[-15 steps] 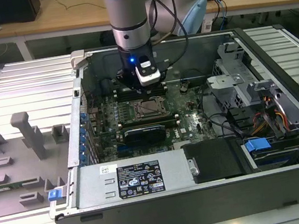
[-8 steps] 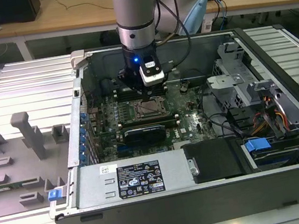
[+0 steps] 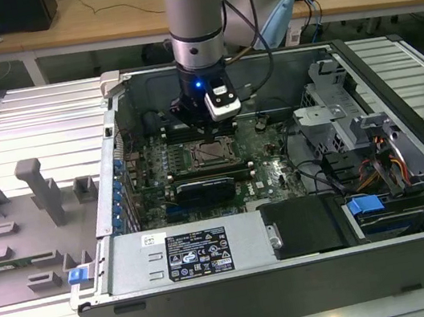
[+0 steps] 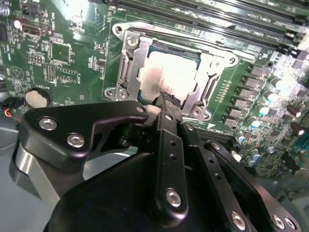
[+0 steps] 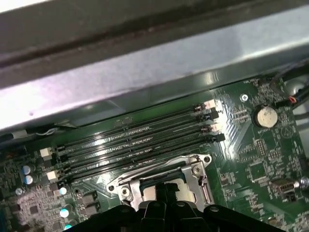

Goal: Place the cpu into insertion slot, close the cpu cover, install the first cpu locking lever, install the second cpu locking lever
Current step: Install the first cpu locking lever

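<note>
Second wrist view showed the gripper (image 4: 166,99) with its black fingers (image 4: 169,145) drawn together into one narrow tip, nothing held between them, the tip at the near edge of the cpu (image 4: 171,72). The cpu lay flat inside the insertion slot (image 4: 126,65), its pale silvery top catching the light. The cpu cover (image 4: 212,65) was folded down around the cpu as a silvery frame, the chip showing through its central window. Whether the tip actually touched the cpu or the cover could not be told.

Around the insertion slot spread the green motherboard (image 4: 63,63), with a round coin battery (image 4: 37,98) off to one side of it and a row of small capacitors (image 4: 263,108) on the other.

In the first wrist view, the slot's metal frame (image 5: 198,169) sat just beyond the gripper body, and four long black memory slots (image 5: 140,145) ran side by side directly past the insertion slot, with the grey wall of the computer case (image 5: 154,72) behind them.

In the exterior view, the robot arm (image 3: 193,23) stood straight down into the open computer case (image 3: 297,274), its gripper (image 3: 207,136) directly over the insertion slot (image 3: 212,152). A grey fixture tray (image 3: 21,231) lay outside the case, on the exterior view's left.
</note>
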Available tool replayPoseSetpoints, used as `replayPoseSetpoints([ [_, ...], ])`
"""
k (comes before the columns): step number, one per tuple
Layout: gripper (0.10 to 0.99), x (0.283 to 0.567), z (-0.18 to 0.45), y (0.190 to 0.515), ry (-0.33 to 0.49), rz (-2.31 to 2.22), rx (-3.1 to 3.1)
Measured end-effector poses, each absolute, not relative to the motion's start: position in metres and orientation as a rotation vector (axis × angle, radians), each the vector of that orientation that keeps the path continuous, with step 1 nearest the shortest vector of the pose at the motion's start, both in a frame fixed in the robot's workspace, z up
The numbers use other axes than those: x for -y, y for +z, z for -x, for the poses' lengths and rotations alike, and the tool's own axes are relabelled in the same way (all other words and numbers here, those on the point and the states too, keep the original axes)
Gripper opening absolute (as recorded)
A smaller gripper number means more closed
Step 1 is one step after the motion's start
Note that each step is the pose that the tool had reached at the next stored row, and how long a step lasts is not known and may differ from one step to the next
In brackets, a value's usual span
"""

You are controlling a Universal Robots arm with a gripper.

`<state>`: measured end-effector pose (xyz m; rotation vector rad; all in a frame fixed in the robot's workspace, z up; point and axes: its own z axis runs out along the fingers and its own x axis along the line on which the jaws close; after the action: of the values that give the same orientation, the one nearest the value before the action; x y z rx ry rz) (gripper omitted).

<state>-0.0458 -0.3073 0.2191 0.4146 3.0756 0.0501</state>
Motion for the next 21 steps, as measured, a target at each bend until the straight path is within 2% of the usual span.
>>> replayPoseSetpoints([
  [15,0.106,0.327,0.044,0.218,0.052,-0.136,-3.106],
  [21,0.106,0.327,0.044,0.233,0.045,-0.132,-3.106],
])
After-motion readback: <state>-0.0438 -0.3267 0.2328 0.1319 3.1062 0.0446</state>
